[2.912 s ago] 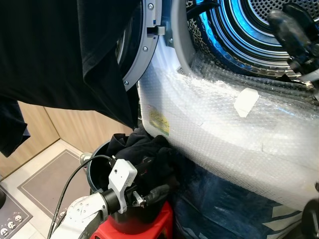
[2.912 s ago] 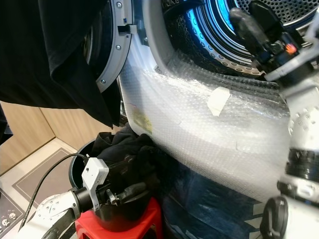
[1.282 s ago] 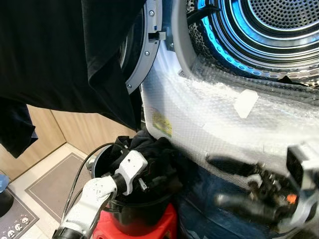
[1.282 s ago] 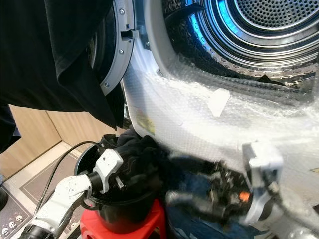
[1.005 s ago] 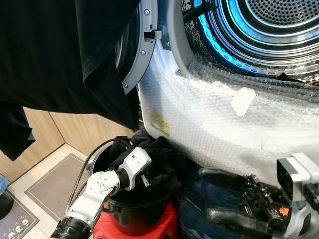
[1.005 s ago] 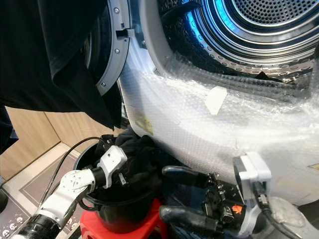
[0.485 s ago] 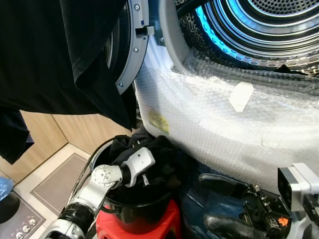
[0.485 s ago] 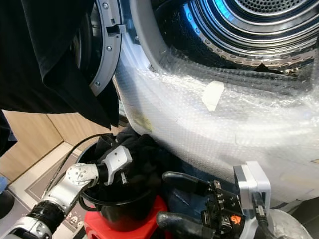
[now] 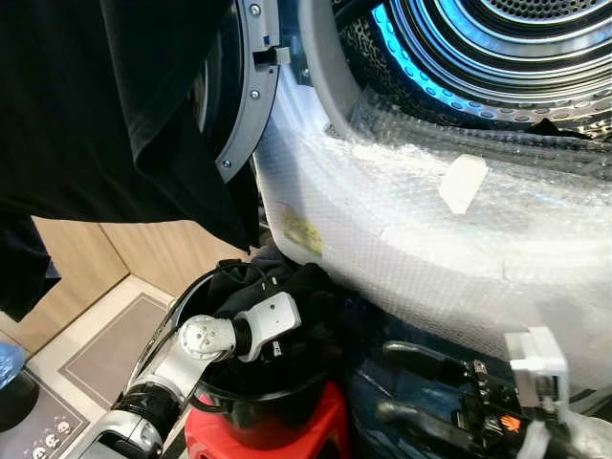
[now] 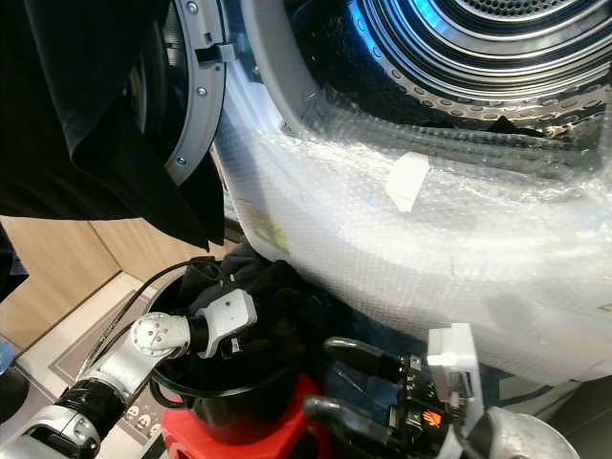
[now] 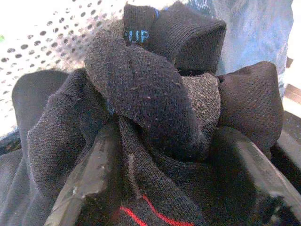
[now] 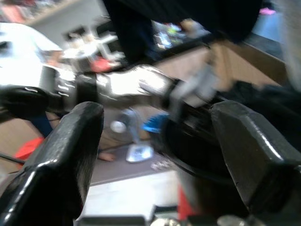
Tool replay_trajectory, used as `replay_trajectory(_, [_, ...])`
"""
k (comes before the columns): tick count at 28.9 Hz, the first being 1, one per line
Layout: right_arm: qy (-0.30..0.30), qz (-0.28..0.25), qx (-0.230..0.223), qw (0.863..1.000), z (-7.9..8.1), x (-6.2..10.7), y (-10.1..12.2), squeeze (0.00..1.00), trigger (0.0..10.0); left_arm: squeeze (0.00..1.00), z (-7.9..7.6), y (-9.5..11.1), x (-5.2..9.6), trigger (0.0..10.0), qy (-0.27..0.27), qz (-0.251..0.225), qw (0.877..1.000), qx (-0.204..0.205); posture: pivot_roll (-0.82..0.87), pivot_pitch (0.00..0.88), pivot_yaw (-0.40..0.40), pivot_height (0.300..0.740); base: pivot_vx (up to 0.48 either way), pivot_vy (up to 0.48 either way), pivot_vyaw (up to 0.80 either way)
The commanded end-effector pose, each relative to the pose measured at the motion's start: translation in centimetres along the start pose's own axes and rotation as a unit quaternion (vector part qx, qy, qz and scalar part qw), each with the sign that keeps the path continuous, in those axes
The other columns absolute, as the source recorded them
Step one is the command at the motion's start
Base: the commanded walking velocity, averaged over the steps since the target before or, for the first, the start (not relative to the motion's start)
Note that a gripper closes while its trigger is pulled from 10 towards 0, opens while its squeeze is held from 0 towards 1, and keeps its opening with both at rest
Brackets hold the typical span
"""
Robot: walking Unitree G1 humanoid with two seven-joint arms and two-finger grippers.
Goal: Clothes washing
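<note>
Lower than before, right gripper (image 9: 392,381) hangs spread beside black bucket (image 9: 253,421) on red stool (image 9: 316,435). Left gripper (image 11: 164,155) is open around dark socks (image 11: 141,89) in the bucket, below washer drum (image 9: 497,48).

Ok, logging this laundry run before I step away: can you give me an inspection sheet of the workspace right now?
Surface: tiled floor with a grey mat.
Job's things: washing machine, bubble-wrapped, door open; black bucket of dark clothes on a red stool.
Clutter: black garment hanging in front of the door.
Grippers: left gripper in the bucket, fingers around the clothes; right gripper open, beside the stool.
Cables: black cable along the left arm.
Surroundings: wooden panel.
</note>
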State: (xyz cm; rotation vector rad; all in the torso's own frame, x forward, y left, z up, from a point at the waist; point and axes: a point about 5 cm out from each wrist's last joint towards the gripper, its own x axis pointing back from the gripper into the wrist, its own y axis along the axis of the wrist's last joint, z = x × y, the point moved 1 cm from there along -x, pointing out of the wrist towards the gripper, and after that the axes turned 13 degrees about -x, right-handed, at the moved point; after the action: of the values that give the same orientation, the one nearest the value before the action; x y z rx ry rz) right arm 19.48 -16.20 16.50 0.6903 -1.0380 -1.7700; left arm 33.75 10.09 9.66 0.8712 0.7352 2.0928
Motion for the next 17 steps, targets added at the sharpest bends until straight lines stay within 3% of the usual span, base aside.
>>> replay_trajectory(1, [-0.025, 0.006, 0.011, 1.000, -0.7, -0.1, -0.3, 0.00, 10.0, 0.00, 0.0, -0.4, 0.3, 0.0, -0.014, 0.014, 1.000, -0.011, -0.16, 0.128, 0.114, 0.740, 0.000, 0.000, 0.00])
replay_trajectory(6, [-0.078, 0.018, 0.021, 0.997, -2.6, 0.3, -1.1, 0.00, 10.0, 0.00, 0.0, -0.3, 0.6, 0.0, -0.013, 0.007, 1.000, -0.023, -0.15, 0.126, 0.114, 0.740, 0.000, 0.000, 0.00])
replay_trajectory(17, [-0.106, 0.034, 0.025, 0.994, -4.4, 0.3, -2.4, 0.00, 10.0, 0.00, 0.0, -0.3, 1.7, 0.0, 0.044, -0.003, 0.999, -0.020, -0.11, 0.115, 0.103, 0.740, 0.000, 0.000, 0.00])
